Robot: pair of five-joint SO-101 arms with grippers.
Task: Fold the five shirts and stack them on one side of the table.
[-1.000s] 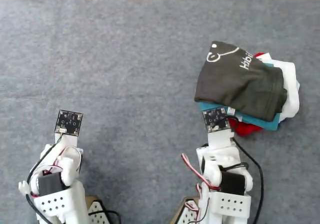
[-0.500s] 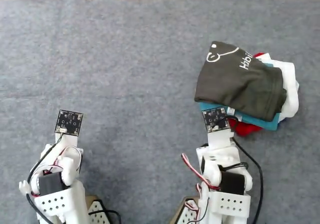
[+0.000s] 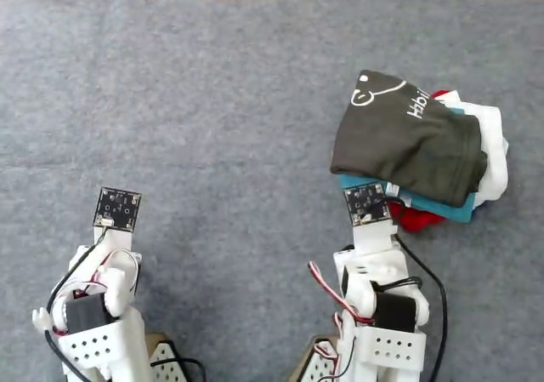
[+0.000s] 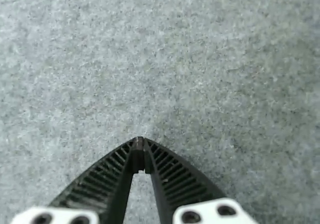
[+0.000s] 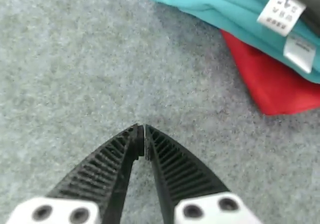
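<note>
grey felt table cover (image 3: 212,101) under everything; bare felt directly below both pincers.

two white arms, left arm (image 3: 98,314) and right arm (image 3: 378,297), both drawn back at the near edge. probably parked, since no loose shirt lies anywhere to fold.

pile of folded shirts (image 3: 425,152) just ahead of the right pincer (image 5: 140,129) and off to its right. well apart from the left pincer (image 4: 139,143), far across to its right. gathered on one side as the task asks; looks done or nearly so.

on top, dark grey cotton shirt with white print (image 3: 399,139), covering most of the pile. beneath it, white shirt (image 3: 495,148) bulging out on the side away from the right pincer. teal shirt (image 5: 210,7) with its edge nearest the right pincer's tip, close, not touching. red shirt (image 5: 275,84) poking out under the teal. four colours counted; fifth not made out.

right pincer: tips pressed together, nothing between. left pincer: same, closed on nothing.

white sewn-in labels (image 5: 282,9) at the teal edge, facing the right pincer.
</note>
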